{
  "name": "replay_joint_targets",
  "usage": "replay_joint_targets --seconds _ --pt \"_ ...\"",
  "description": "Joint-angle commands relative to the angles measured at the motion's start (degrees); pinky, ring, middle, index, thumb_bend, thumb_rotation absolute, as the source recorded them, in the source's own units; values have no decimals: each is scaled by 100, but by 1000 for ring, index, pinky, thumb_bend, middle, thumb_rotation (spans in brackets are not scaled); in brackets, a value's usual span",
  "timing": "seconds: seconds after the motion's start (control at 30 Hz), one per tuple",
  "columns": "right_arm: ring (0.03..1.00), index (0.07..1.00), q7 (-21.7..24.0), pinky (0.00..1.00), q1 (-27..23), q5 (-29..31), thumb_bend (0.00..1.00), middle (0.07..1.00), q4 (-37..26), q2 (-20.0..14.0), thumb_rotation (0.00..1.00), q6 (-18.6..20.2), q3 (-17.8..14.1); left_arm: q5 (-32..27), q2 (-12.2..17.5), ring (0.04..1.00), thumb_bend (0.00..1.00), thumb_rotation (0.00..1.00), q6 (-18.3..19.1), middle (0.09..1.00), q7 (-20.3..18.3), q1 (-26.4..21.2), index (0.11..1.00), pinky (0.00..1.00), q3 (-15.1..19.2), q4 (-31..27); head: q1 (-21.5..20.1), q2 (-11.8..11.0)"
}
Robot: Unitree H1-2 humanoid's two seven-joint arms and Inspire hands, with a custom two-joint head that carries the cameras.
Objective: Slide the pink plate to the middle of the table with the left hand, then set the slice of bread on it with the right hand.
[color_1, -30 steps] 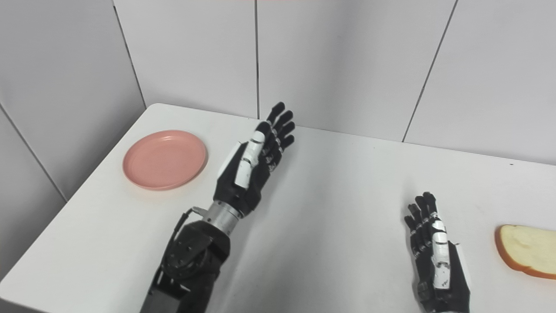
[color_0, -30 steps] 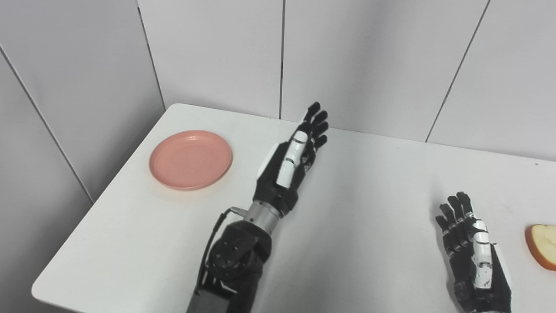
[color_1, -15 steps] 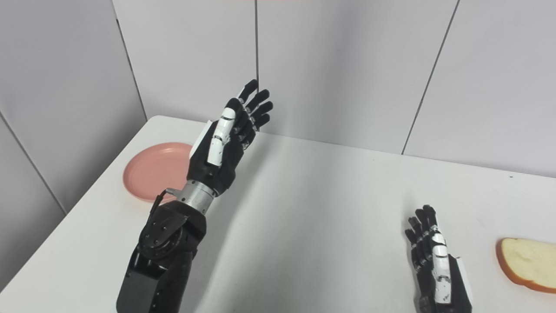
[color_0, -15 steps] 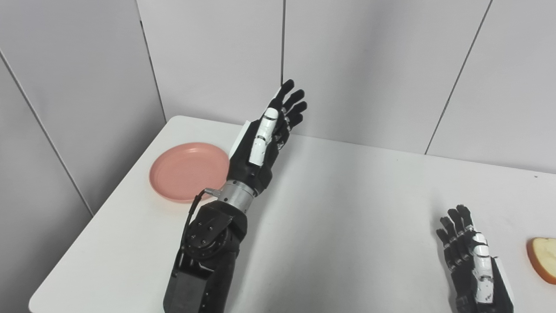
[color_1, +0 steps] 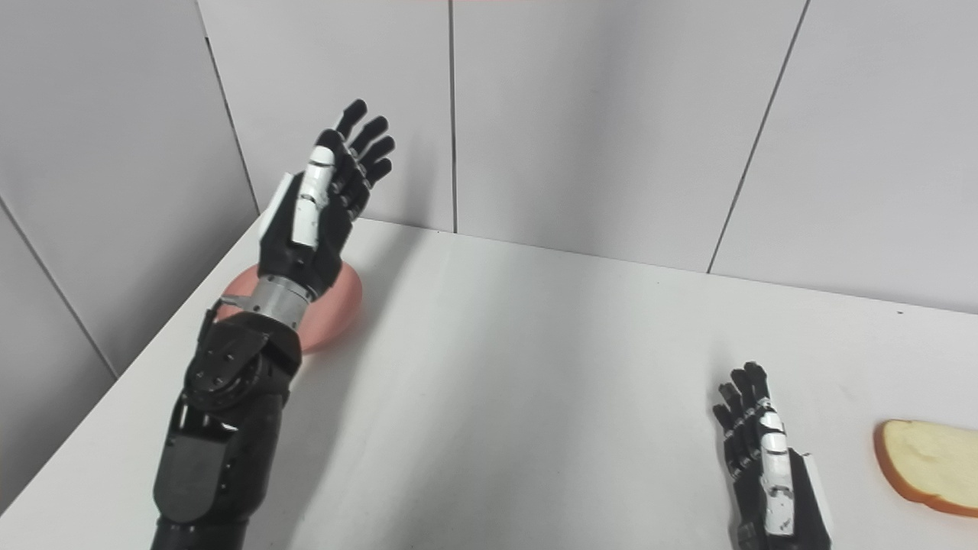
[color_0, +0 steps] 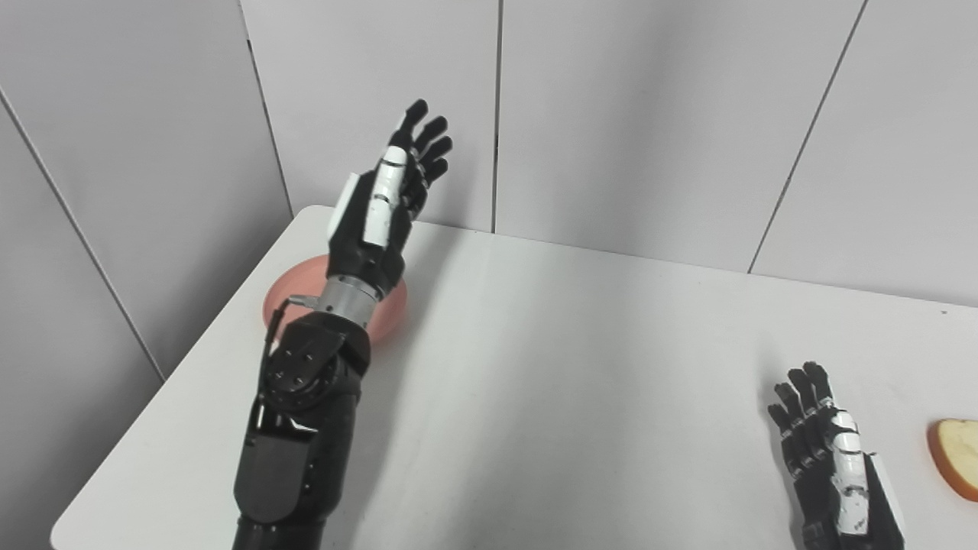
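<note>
The pink plate (color_0: 391, 305) lies near the table's far left corner, mostly hidden behind my left arm; it also shows in the right eye view (color_1: 340, 298). My left hand (color_0: 382, 210) is raised above the plate, open, fingers straight and pointing up and away, holding nothing. The slice of bread (color_1: 928, 464) lies flat at the right edge of the table, partly cut off in the left eye view (color_0: 959, 457). My right hand (color_1: 768, 458) is open and empty, low over the table just left of the bread.
The white table (color_0: 581, 367) stands in a corner of grey wall panels (color_0: 626, 114). Its left edge and front left corner (color_0: 84, 504) lie close to my left arm.
My left hand has risen and swung left, from right of the plate to above it, now covering most of the plate. The camera tilted slightly. The right hand and bread have stayed put.
</note>
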Motion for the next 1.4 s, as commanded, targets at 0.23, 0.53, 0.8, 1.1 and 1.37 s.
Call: replay_joint_targets --seconds 0.23,0.53,0.8,1.1,1.37 --pt "1000 1000 42 1000 365 89 343 1000 428 139 1000 53 24 -68 695 908 464 1000 -203 917 106 -660 919 900 473 484 9 10" --pt "1000 1000 134 1000 383 85 336 1000 453 71 1000 -15 46 -342 1073 903 480 1000 -432 905 109 -681 903 895 955 1090 50 -14" --pt "1000 1000 109 1000 400 81 352 1000 396 57 1000 63 30 -496 1263 895 456 1000 -568 900 109 -594 902 876 1187 1443 73 17" --pt "1000 1000 65 1000 427 87 333 1000 295 73 1000 118 27 -918 1545 917 457 1000 -728 913 -111 -444 908 901 1463 2094 93 56" --pt "1000 1000 76 1000 412 15 380 1000 390 24 1000 21 37 -1112 1623 895 435 1000 -976 897 -208 -438 890 889 1556 2808 95 68"
